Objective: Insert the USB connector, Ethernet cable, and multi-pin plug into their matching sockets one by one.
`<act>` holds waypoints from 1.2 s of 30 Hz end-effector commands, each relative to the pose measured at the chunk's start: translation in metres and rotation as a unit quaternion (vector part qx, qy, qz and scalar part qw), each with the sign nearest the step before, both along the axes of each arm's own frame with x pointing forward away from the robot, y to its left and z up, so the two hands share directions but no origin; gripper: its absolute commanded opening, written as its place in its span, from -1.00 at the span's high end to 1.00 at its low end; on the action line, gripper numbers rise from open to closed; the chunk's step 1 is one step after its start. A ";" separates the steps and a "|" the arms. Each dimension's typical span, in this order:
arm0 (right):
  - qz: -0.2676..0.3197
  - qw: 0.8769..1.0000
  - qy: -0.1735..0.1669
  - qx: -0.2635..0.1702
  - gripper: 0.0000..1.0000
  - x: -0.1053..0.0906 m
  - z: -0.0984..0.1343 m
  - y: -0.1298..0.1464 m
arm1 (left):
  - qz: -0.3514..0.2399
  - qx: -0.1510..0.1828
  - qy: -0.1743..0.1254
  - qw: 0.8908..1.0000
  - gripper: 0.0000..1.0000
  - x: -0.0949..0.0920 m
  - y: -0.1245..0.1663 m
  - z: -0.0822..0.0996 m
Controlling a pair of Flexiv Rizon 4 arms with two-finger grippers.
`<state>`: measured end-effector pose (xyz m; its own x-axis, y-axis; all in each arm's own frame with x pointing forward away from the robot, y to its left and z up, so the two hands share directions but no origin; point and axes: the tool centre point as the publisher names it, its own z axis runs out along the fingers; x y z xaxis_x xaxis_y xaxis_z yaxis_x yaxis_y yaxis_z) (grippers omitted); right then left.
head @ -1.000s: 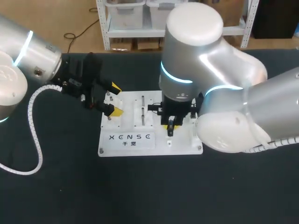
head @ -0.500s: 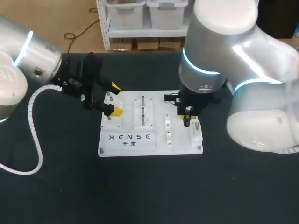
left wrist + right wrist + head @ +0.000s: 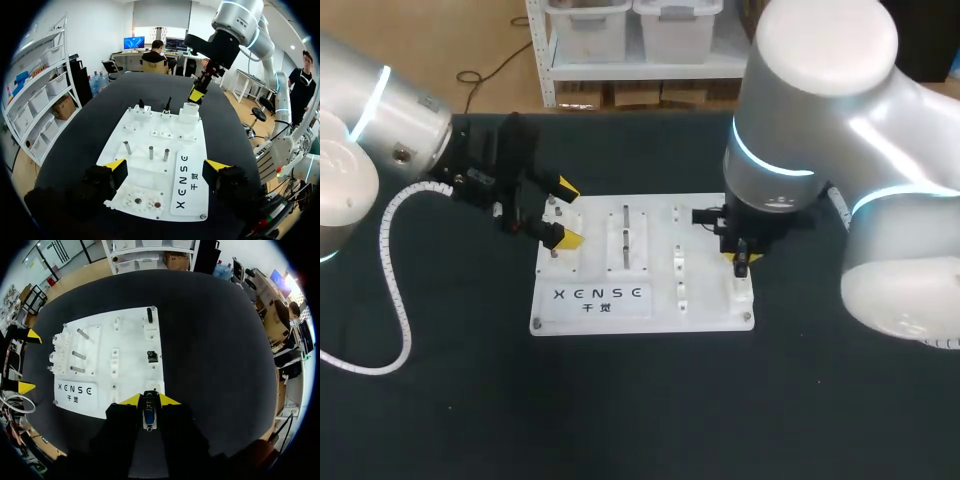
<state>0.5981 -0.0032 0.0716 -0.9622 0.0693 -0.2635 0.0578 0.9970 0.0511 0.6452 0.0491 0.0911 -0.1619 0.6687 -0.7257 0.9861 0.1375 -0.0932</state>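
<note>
A white socket board (image 3: 655, 312) lies mid-table. My right gripper (image 3: 741, 258) hangs over the board's right edge, shut on a small USB connector (image 3: 149, 416) with a blue and metal end that shows between its yellow tips (image 3: 149, 400). Ahead of it on the board sit a small black plug (image 3: 152, 356) and, farther off, an upright black plug (image 3: 149, 315). My left gripper (image 3: 564, 214) stands open at the board's left edge, its fingers straddling the board end (image 3: 166, 167) with nothing between them. From there, the right gripper (image 3: 198, 93) appears at the board's far end.
Three metal pegs (image 3: 150, 151) stand on the board near my left gripper. A white coiled cable (image 3: 392, 300) hangs from my left arm onto the black table at the left.
My right arm has moved to the right, from over the board's middle to its right edge, still holding the connector. The left arm has not moved.
</note>
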 end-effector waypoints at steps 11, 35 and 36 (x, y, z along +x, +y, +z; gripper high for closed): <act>-0.004 1.000 -0.006 -0.006 1.00 0.002 -0.007 -0.004 | -0.001 0.001 0.001 1.000 -1.00 0.001 0.000 0.000; 0.003 1.000 -0.011 -0.014 1.00 0.003 -0.011 -0.005 | -0.001 0.001 0.001 1.000 -1.00 0.001 0.000 0.000; 0.004 1.000 -0.012 -0.016 1.00 0.003 -0.011 -0.005 | -0.001 0.001 0.001 1.000 -1.00 0.001 0.000 0.000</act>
